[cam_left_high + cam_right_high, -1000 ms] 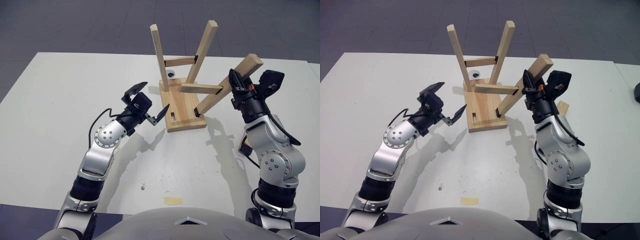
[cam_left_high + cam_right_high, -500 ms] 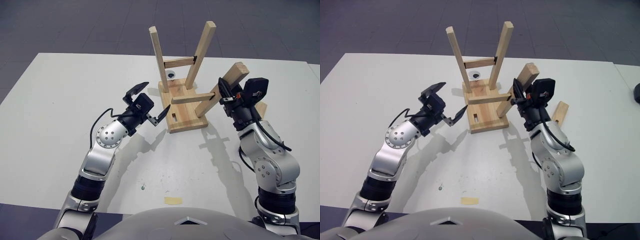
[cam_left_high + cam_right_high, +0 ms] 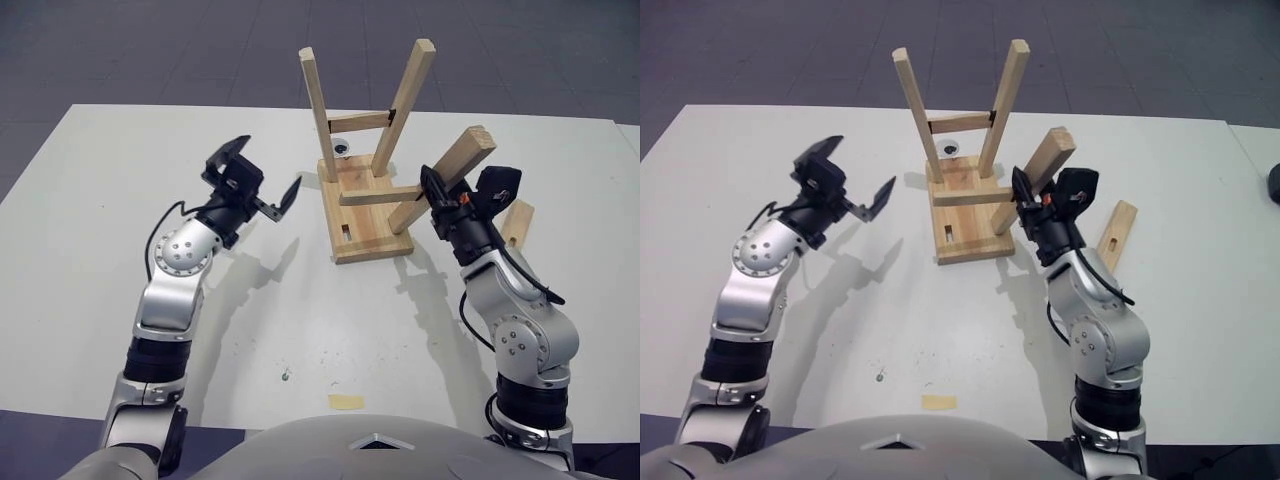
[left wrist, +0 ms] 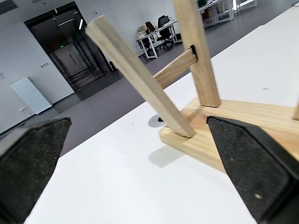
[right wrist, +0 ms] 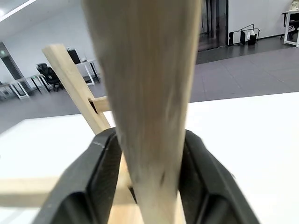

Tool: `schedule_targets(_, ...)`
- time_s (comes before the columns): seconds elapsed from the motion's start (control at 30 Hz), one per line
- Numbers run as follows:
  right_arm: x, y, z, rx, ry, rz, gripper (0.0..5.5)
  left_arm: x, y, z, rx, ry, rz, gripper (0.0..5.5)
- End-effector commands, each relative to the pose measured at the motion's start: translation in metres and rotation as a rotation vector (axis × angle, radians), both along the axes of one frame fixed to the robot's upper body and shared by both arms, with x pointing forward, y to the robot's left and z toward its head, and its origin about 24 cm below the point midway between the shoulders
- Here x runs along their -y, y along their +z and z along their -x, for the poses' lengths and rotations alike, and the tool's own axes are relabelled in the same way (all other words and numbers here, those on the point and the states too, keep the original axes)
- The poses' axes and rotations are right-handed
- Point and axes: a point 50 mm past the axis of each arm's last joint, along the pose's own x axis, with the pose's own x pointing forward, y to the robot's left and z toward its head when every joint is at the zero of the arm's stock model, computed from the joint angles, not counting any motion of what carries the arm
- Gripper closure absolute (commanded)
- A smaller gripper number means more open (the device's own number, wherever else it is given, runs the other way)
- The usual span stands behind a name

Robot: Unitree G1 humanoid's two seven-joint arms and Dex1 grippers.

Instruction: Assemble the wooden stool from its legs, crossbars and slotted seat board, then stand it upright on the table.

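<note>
The slotted seat board (image 3: 371,232) lies flat on the white table (image 3: 90,200). Two legs (image 3: 318,115) (image 3: 408,95) rise from its far side, joined by a crossbar (image 3: 360,123). My right gripper (image 3: 441,199) is opening around a third leg (image 3: 453,170), tilted, its lower end at the board's right edge; a crossbar (image 3: 378,194) runs from it toward the left leg. In the right wrist view the fingers (image 5: 96,177) stand either side of this leg (image 5: 149,93). My left gripper (image 3: 253,178) hangs open to the left of the board, holding nothing; its pads (image 4: 254,163) frame the stool.
A loose leg (image 3: 515,221) lies on the table right of my right arm. A round grommet hole (image 3: 343,150) sits behind the board. A strip of tape (image 3: 346,402) and a small speck (image 3: 286,376) lie near the front edge.
My right gripper has carried the tilted leg and its crossbar left and down to the board's right edge. My left gripper has drawn back to the left, away from the board, still open.
</note>
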Motion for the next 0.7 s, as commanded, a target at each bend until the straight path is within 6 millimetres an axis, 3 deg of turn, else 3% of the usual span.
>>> schedule_targets(0.03, 0.004, 0.053, 0.007, 0.293, 0.013, -0.123, 2.88, -0.009, 0.007, -0.01, 0.022, 0.031, 0.017, 0.1)
schedule_targets(0.17, 0.016, 0.1, 0.001, 0.471, -0.014, -0.212, 2.22, -0.013, 0.001, -0.004, 0.011, 0.076, 0.051, 0.1)
schedule_targets(0.23, 0.033, 0.112, -0.006, 0.476, -0.115, -0.216, 1.88, -0.011, 0.001, -0.002, 0.015, 0.08, 0.062, 0.1)
schedule_targets(0.27, 0.044, 0.104, -0.012, 0.414, -0.186, -0.173, 1.66, -0.01, 0.001, -0.002, 0.018, 0.082, 0.071, 0.1)
schedule_targets(0.33, 0.067, 0.064, -0.02, 0.196, -0.349, -0.053, 1.4, -0.009, 0.004, -0.002, 0.023, 0.086, 0.086, 0.1)
schedule_targets(0.47, 0.088, -0.013, 0.001, -0.176, -0.546, 0.157, 0.76, -0.011, 0.001, 0.0, 0.006, 0.087, 0.073, 0.1)
schedule_targets(0.6, 0.083, -0.055, 0.019, -0.378, -0.567, 0.15, 0.12, -0.01, -0.004, 0.003, -0.023, 0.078, 0.071, 0.1)
schedule_targets(0.7, 0.082, -0.08, 0.028, -0.499, -0.594, 0.102, 0.12, -0.009, -0.008, 0.006, -0.05, 0.057, 0.045, 0.1)
